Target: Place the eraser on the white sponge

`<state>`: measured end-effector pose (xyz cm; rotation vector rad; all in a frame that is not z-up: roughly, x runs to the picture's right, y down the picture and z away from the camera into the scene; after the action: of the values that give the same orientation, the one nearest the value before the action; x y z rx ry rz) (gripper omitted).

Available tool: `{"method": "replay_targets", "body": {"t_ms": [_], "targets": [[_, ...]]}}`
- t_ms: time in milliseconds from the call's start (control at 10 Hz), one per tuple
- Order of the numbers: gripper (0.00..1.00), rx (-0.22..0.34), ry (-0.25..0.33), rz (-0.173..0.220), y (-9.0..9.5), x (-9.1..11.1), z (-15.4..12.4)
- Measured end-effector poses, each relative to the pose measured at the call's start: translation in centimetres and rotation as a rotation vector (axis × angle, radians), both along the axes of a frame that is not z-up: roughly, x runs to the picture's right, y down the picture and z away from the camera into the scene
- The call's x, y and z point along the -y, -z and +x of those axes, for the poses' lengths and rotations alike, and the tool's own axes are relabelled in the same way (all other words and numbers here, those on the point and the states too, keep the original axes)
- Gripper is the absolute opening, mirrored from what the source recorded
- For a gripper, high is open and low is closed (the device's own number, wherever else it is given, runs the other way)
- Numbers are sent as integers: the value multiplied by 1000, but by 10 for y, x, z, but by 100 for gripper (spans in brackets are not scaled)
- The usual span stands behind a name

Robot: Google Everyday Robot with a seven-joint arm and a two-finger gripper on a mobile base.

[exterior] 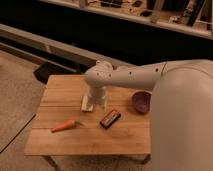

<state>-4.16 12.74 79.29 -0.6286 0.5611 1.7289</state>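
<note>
The eraser (pixel 109 118), a dark flat block with an orange-red stripe, lies on the wooden table (pixel 60 90) near its middle front. The white sponge (pixel 87 104) lies just left of it, partly hidden behind the gripper. My gripper (pixel 97 101) hangs down from the white arm (pixel 130 76), right over the sponge's right edge and a little up and left of the eraser. It holds nothing that I can see.
An orange carrot (pixel 65 125) lies at the front left of the table. A purple bowl (pixel 141 101) stands at the right, beside my arm. A dark shelf and rail run behind the table; the floor lies to the left.
</note>
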Motion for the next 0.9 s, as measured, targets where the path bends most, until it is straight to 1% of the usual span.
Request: {"method": "replay_targets", "body": {"t_ms": [100,200,400,700,900], "targets": [[65,-29,-13,-13,-13,-16,12],[65,-57,-12,-29,-22,-30,21],[65,-112,-16,-60,-35,-51,34],[65,-173,-26,-92,-43,-53,45],[65,-213,-57,-120,-51,-52,52]]}}
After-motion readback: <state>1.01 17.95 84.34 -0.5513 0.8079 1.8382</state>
